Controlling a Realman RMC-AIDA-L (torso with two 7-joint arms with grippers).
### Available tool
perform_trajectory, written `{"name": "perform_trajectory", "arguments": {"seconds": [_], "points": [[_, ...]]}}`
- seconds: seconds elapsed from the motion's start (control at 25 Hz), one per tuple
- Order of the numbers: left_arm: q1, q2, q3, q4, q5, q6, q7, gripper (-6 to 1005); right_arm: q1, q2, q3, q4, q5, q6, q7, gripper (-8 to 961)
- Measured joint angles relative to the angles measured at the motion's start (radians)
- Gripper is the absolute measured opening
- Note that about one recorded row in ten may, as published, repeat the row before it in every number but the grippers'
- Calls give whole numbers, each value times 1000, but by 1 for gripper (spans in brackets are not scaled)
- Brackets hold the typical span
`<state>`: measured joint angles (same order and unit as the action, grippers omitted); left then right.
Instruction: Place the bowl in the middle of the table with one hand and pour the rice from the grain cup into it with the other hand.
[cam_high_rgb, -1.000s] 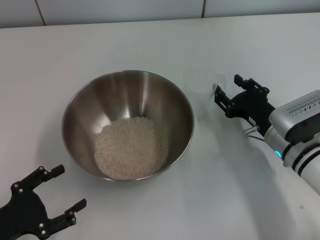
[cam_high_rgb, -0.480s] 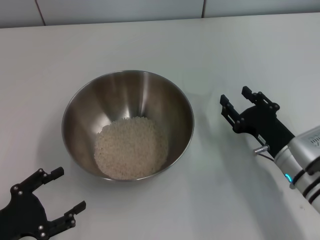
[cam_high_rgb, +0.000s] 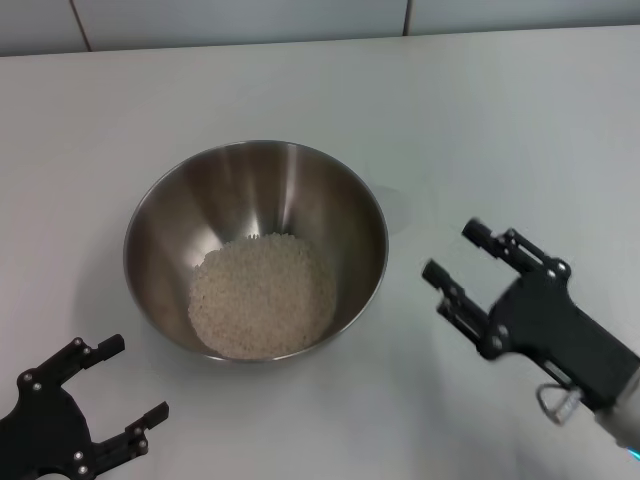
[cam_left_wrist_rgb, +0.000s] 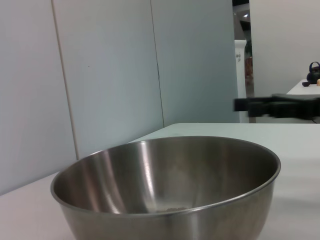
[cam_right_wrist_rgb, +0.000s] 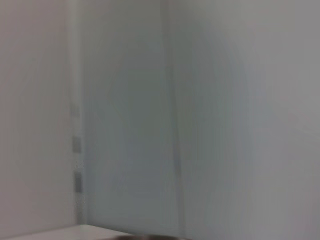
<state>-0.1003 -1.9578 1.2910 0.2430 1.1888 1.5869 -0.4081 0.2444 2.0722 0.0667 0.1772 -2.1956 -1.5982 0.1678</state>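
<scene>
The bowl (cam_high_rgb: 256, 250) stands upright on the table (cam_high_rgb: 300, 90), mouth facing up, with the rice (cam_high_rgb: 262, 296) heaped in its bottom. To the right of the bowl, the right gripper (cam_high_rgb: 466, 252) hovers with fingers spread wide, empty. Near the bowl's front left, the left gripper (cam_high_rgb: 132, 380) rests wide open, touching nothing.

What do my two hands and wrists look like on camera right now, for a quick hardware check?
Both are matte black two-fingered hands with small silver screws. The left hand shows only its forked black body at the frame's near edge. The right hand has slim ribbed fingers, a metal loop under its black body, and a glimpse of pale wrist with a blue light.
</scene>
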Motion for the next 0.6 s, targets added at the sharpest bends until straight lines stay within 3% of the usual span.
{"name": "perform_trajectory", "arguments": {"seconds": [0.08,0.12,0.28,0.6], "points": [[0,0,3,1,0,3,0,832,-4,2,-41,-147,-72,-130,103,604],[0,0,3,1,0,3,0,832,-4,2,-41,-147,-72,-130,103,604],[2,1,6,2,0,6,0,832,5,2,-86,-350,-129,-209,310,604],[2,2,8,2,2,20,0,832,27,9,-136,-373,-132,-165,337,604]]}}
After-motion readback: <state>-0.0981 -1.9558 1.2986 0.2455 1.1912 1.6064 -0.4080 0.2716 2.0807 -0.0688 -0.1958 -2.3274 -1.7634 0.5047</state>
